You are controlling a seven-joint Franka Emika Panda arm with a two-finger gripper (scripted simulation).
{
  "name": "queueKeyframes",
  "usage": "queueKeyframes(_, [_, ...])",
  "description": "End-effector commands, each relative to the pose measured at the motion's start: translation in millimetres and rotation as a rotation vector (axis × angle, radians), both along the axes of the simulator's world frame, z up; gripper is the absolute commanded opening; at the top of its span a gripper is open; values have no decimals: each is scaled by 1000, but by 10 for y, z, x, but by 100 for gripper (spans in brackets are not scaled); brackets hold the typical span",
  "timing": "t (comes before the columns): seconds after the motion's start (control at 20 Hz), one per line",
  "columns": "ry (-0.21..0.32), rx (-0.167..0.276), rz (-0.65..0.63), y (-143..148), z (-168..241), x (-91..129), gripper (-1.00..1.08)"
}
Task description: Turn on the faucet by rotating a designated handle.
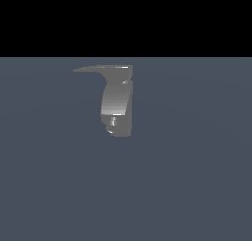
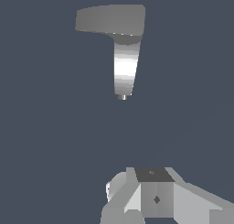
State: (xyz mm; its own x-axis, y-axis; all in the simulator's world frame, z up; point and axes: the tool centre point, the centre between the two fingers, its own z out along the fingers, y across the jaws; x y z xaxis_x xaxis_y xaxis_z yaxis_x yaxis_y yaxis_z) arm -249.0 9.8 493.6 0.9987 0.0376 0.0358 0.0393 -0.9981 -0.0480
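Note:
The faucet (image 1: 117,101) is a small grey fixture with a shiny curved column and a darker rounded end, standing on the blue-grey floor. Its handle (image 1: 93,69) is a thin flat lever at the top, tapering to a point toward the exterior view's left. In the wrist view the faucet (image 2: 124,67) shows as a shiny column with the flat handle (image 2: 107,19) sticking out sideways. Blocky grey parts of my gripper (image 2: 155,200) show at the frame edge, well apart from the faucet. I cannot tell how its jaws stand. The arm is out of the exterior view.
A plain blue-grey floor (image 1: 197,176) spreads around the faucet, with a black background (image 1: 126,18) behind it. No other objects show.

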Motion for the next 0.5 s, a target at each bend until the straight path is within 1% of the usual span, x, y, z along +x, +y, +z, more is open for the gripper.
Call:
queueKeyframes(0.0, [0,0,0,0,0,0,-100])
queueKeyframes(0.45, [2,0,-41,96,-56,35,-100])
